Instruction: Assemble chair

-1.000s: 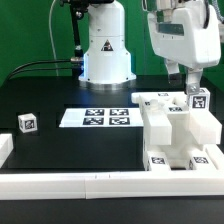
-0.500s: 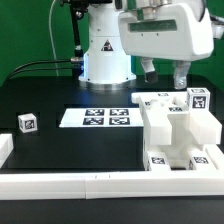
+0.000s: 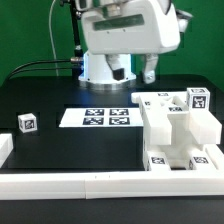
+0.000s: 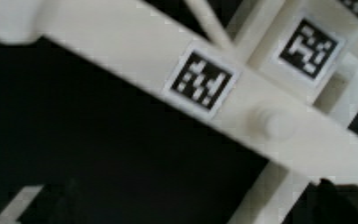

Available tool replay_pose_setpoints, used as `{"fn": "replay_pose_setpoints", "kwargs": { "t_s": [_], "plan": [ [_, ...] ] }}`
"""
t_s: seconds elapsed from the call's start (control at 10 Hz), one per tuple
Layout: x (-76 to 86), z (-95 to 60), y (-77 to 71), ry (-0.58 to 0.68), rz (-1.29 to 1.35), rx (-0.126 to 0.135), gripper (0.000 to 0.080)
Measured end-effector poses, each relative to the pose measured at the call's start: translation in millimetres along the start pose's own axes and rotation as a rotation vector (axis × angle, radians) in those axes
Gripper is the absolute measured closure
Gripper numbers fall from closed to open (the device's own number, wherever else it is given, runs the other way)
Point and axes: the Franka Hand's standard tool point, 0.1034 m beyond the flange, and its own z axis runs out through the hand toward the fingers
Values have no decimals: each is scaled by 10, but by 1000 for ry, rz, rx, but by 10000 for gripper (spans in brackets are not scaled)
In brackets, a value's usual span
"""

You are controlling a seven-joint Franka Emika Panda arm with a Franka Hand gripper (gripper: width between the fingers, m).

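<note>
The partly built chair [image 3: 176, 132] stands at the exterior view's right, a blocky white body with tagged pieces on top and at its base. A post with a tag [image 3: 197, 100] rises at its far right corner. A small loose tagged block [image 3: 27, 123] lies at the exterior view's left. My gripper [image 3: 135, 72] hangs open above the table behind the chair, apart from it, with nothing between its fingers [image 3: 150, 72]. The wrist view is blurred: it shows a white chair slab [image 4: 140, 62] bearing a tag [image 4: 202, 80], and a second tag [image 4: 309, 47] beyond it.
The marker board [image 3: 108, 117] lies flat in the middle of the black table. A long white border rail [image 3: 90, 186] runs along the front edge, with a short piece [image 3: 5, 150] at the exterior view's left. The arm's white base [image 3: 105, 55] stands behind.
The arm has swung from above the chair's tagged post toward the exterior view's left, and the gripper has stayed open and empty.
</note>
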Motion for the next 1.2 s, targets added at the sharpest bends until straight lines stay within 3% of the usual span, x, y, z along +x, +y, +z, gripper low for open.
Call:
{"fn": "replay_pose_setpoints", "kwargs": {
  "t_s": [0.4,0.7,0.9,1.2],
  "plan": [
    [48,39,54,2,-78,-10,151],
    [253,156,308,5,-322,-39,151],
    [464,270,636,37,-597,-56,151],
    [455,261,610,29,-742,-64,151]
  ]
}}
